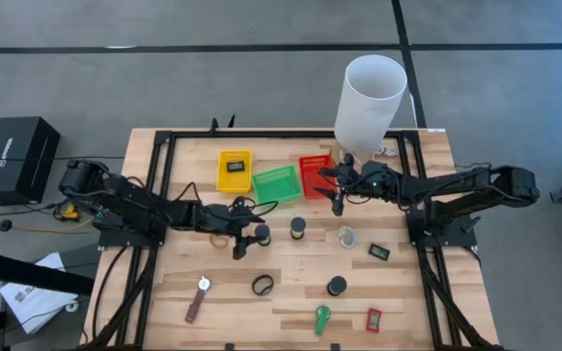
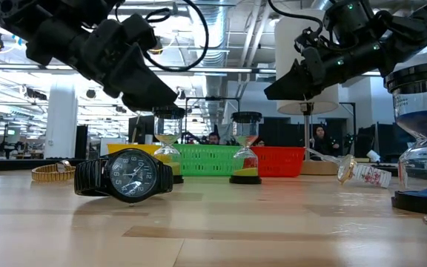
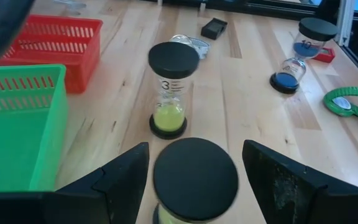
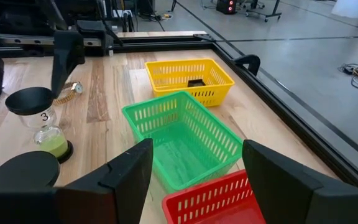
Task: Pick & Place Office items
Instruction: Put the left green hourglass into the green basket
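Left end effector [image 1: 249, 237], fingers spread, straddles a black-capped sand timer [image 3: 194, 180] near the table [image 1: 291, 302] centre, not gripping. Right end effector [image 1: 338, 187], also spread, hovers empty over the red tray [image 1: 312, 175] toward the far edge.

Pale wood table [image 1: 291, 292], plastic mesh trays [image 1: 276, 182]

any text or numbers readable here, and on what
"3" on the standing sand timer with yellowish sand, seen in both wrist views.
"10", probably, on the blue sand timer; blurred.
Watch dial numerals: small but readable, such as "12".
White logo on the black box beside the table: too small to read.
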